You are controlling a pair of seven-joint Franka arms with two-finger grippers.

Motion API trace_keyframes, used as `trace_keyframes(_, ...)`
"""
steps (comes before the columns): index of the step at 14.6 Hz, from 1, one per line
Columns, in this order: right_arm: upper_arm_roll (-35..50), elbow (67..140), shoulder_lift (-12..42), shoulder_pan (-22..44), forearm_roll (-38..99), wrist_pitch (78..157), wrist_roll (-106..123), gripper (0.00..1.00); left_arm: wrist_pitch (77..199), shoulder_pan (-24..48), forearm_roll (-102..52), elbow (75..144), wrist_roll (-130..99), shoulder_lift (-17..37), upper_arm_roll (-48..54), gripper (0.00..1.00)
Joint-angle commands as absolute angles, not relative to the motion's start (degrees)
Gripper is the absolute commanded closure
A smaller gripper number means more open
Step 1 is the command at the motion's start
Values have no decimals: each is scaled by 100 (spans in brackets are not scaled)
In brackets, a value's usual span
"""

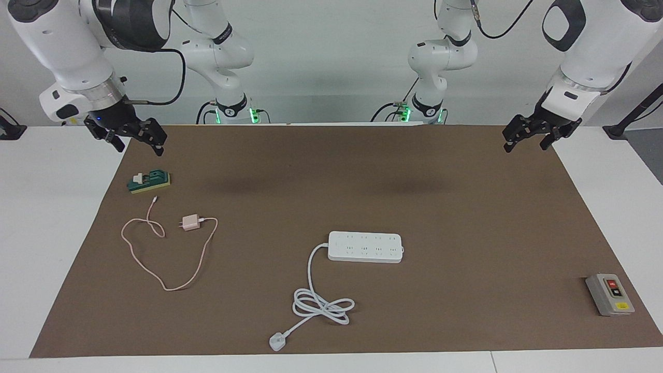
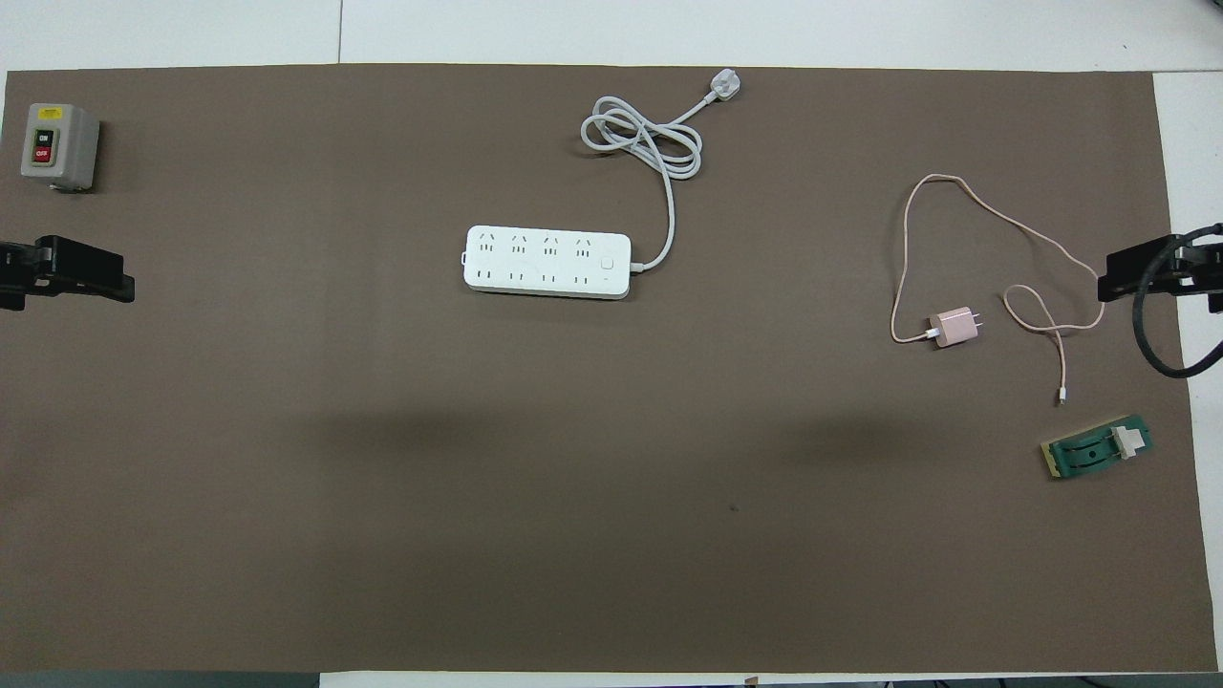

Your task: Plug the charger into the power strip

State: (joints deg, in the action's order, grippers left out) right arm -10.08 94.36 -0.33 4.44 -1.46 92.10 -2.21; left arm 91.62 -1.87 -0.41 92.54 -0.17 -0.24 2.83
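The white tabletop [image 1: 62, 233] is covered by a large brown paper-like mat [image 1: 466, 217] on which everything lies.

The power strip [image 1: 365, 246], a long white rectangular plastic block with two rows of outlets facing up, lies flat near the middle of the mat. Its thick white cord [image 1: 321, 303] leaves the end toward the right arm's end of the tabletop, curls into a loose knot-like loop farther from the robots, and ends in a white three-pin plug [image 1: 277, 342] near the mat's edge.

The charger [image 1: 190, 222], a small pale pink cube-shaped adapter with metal prongs, lies on its side toward the right arm's end, well apart from the power strip, prongs pointing away from it. Its thin pink cable [image 1: 155, 259] runs in a wide loop on the mat and its free tip ends near a small green block with a white switch [image 1: 149, 182], which sits nearer to the robots than the charger.

A grey box with red and black buttons [image 1: 609, 294] stands at the left arm's end.

The right gripper [image 1: 135, 139] hangs released and empty over the mat's edge by the charger's cable. The left gripper [image 1: 527, 140] hangs released and empty over the mat's edge at its own end.
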Motion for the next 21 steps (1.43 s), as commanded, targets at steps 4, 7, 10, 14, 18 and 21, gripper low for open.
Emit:
trace_keyframes(4, -984, 9413, -70, 457, -79, 9088, -246, 0, 9123, -158, -9, 9316, 343, -53, 281, 0)
trace_keyframes(7, -984, 9457, -105, 448, -79, 9123, -281, 0, 9114, -158, -9, 9308, 273, -18, 281, 0)
trace_keyframes(10, -1002, 9466, -114, 448, -79, 9140, -281, 0, 9114, -158, -9, 9299, -51, 9, 281, 0)
trace_keyframes(14, -1010, 9518, -105, 431, -62, 9709, -333, 0, 9193, -26, -9, 9334, -334, 123, 281, 0)
trace_keyframes(18, -1002, 9580, -97, 316, 343, 9721, -2138, 0, 9193, 35, -9, 9316, -421, 176, 281, 0)
trace_keyframes(21, -967, 9659, -36, 325, 474, 9432, -3555, 0, 9193, 26, -306, 9316, -773, 184, 281, 0)
